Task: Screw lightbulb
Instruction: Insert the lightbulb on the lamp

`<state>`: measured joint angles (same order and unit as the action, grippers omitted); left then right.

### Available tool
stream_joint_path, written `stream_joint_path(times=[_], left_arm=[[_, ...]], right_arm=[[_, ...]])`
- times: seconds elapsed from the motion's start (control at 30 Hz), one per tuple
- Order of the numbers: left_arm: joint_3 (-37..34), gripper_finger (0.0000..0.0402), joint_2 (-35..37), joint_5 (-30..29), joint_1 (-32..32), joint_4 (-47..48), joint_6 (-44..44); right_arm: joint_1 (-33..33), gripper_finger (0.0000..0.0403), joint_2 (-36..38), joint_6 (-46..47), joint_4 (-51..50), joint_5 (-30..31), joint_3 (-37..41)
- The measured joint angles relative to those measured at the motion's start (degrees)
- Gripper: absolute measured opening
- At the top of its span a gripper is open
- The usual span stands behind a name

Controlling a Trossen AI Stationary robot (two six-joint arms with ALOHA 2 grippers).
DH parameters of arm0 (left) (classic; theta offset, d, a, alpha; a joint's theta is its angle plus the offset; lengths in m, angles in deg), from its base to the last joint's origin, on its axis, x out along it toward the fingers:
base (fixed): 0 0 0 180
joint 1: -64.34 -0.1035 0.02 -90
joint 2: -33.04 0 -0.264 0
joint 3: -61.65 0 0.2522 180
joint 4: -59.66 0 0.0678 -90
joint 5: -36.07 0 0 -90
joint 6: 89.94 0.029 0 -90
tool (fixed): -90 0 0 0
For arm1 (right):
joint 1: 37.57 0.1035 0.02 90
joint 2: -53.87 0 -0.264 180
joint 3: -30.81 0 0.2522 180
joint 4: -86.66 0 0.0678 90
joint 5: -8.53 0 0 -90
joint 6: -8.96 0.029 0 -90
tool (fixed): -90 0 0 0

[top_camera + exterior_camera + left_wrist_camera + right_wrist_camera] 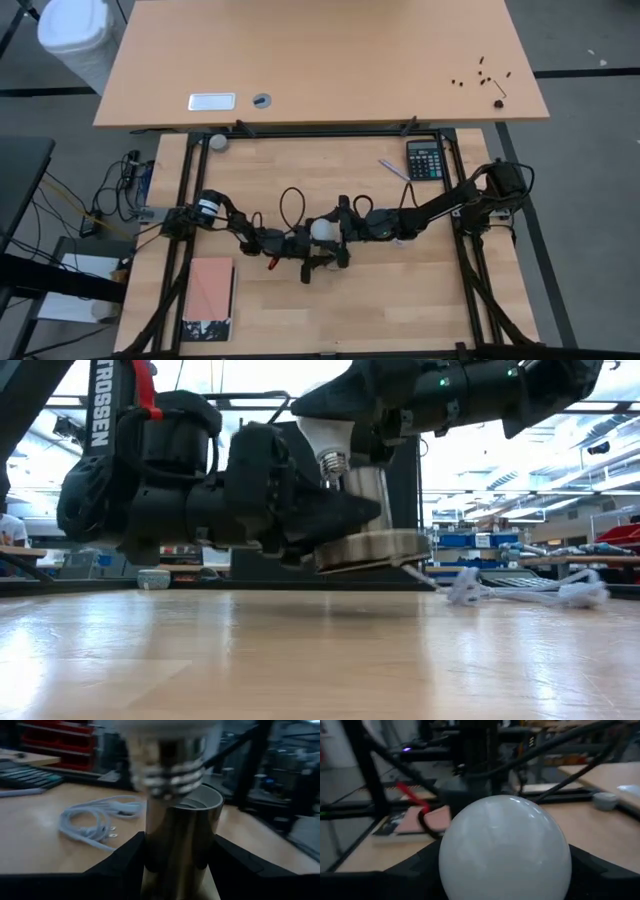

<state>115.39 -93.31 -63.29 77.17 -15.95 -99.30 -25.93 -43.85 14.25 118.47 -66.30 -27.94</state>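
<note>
Two sets of fingers over pale wood table (pixel 400 300): left (pixel 175 865) clamping socket (pixel 182 840), right (pixel 505 870) clasping lightbulb (pixel 505 845).

A light wood table (pixel 400 300) sits inside a black frame (pixel 185 200). Behind it stands a larger tan desk (pixel 330 50), and a white bin (pixel 75 35) stands on the grey floor (pixel 590 200) just beside the desk's corner. Cables (pixel 115 200) trail over the floor beside the table. The low view looks across into a bright workshop: ceiling rails (pixel 520 490) overhead, shelves with blue bins (pixel 470 540), and workbenches (pixel 570 560) farther back. Red bins (pixel 60 742) line a shelf in the left wrist view.
</note>
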Motion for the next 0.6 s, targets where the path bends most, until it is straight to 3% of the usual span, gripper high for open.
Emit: stream_joint_path(times=[0.3,0.6], left_arm=[[2.07,0.0194,0.09,17.09,-1.83,-0.14,-0.31],[5.6,0.0194,0.32,27.7,-4.59,-0.23,-1.83]], right_arm=[[-0.15,0.028,4.84,4.42,-3.03,-15.14,-0.01],[0.26,0.028,4.25,5.77,-4.06,-17.99,0.02]])
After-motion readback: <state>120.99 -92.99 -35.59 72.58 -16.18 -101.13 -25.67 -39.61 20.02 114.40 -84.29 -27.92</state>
